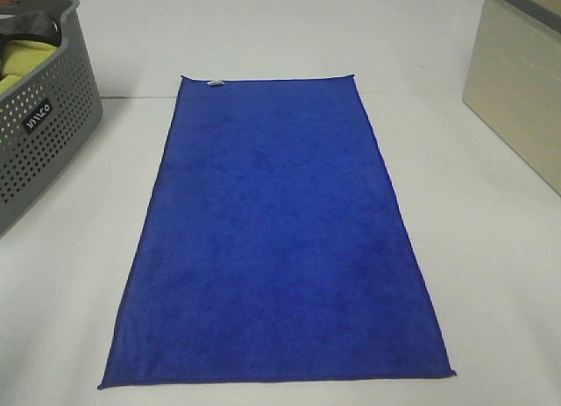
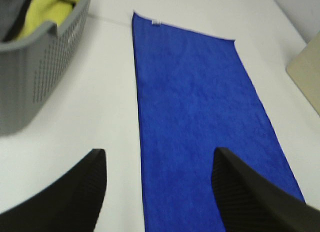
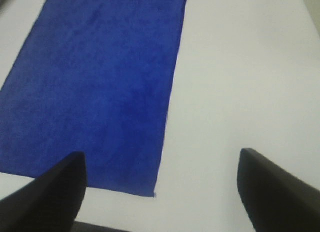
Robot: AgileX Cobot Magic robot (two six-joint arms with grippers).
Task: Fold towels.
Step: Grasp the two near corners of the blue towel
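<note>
One flat towel (image 1: 279, 239); basket (image 1: 44, 134) half cropped.

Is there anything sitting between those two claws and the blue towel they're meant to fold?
Nothing visible. The left gripper and right gripper hang open above the near end of the towel, which lies flat and bare. The grey basket and beige box stand off to its sides.
</note>
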